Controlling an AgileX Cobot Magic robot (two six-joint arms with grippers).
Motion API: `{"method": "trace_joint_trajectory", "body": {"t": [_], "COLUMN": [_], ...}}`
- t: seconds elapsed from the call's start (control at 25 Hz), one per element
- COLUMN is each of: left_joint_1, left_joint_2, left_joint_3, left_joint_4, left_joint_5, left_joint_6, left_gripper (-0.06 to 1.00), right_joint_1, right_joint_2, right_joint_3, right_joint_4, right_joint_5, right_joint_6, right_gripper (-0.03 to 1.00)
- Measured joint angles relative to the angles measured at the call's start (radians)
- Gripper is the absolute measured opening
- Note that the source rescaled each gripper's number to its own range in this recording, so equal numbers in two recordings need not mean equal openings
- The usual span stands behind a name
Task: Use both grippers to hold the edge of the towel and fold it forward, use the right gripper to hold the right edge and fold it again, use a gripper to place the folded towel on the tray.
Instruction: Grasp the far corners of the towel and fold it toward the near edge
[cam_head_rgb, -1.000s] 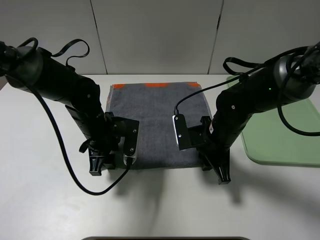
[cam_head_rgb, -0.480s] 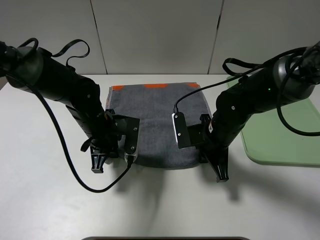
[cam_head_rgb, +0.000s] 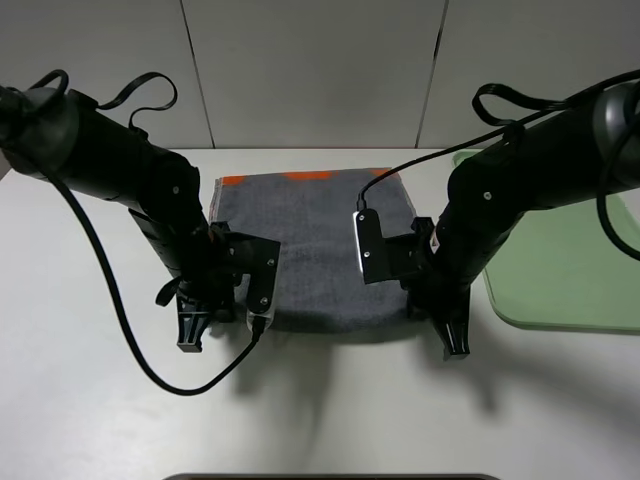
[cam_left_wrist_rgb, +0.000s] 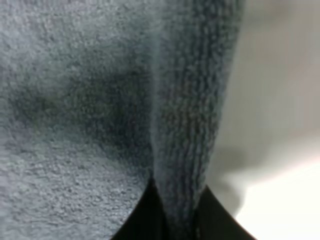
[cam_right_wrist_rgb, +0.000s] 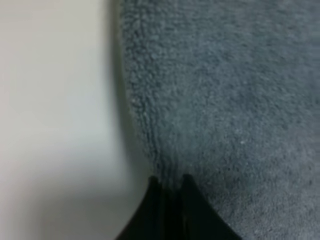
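Change from the earlier frame: right arm shifted toward the right of the exterior view and raised; near edge of the towel (cam_head_rgb: 310, 240) drawn up and back, shadow showing beneath it; left arm almost unmoved.

Towel: grey, with an orange band (cam_head_rgb: 310, 176) along its far edge; centre of the exterior frame, on the white table (cam_head_rgb: 90, 400); fills the left of the left wrist picture (cam_left_wrist_rgb: 75, 100) and the right of the right wrist picture (cam_right_wrist_rgb: 225, 100).

Left gripper (cam_head_rgb: 192, 330): lower left of centre; seen close (cam_left_wrist_rgb: 175, 220), clenched on a ridge of towel edge rising between its dark fingertips.

Right gripper (cam_head_rgb: 455, 338): lower right of centre; seen close (cam_right_wrist_rgb: 170, 200), pinched tight on the towel's hem, pale table beside it.

Tray (cam_head_rgb: 570, 260): green, right edge of the exterior frame, apart from the towel.
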Motion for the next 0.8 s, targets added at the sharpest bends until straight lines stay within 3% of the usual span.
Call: {"method": "trace_joint_trajectory", "body": {"t": [0.32, 0.8], "left_joint_1": [-0.068, -0.08], "left_joint_2": [-0.061, -0.13], "left_joint_3": [0.0, 0.0], "left_joint_4": [0.002, -0.004], "left_joint_5": [0.062, 0.257], "left_joint_6": [-0.016, -0.072], "left_gripper": [0.01, 0.01], "right_joint_1": [0.0, 0.0], "right_joint_2": [-0.076, -0.16], "right_joint_3": [0.0, 0.001], "right_joint_4": [0.009, 0.067], "right_joint_5": [0.091, 0.218], "right_joint_6": [0.032, 0.088], "right_gripper": [0.0, 0.0]}}
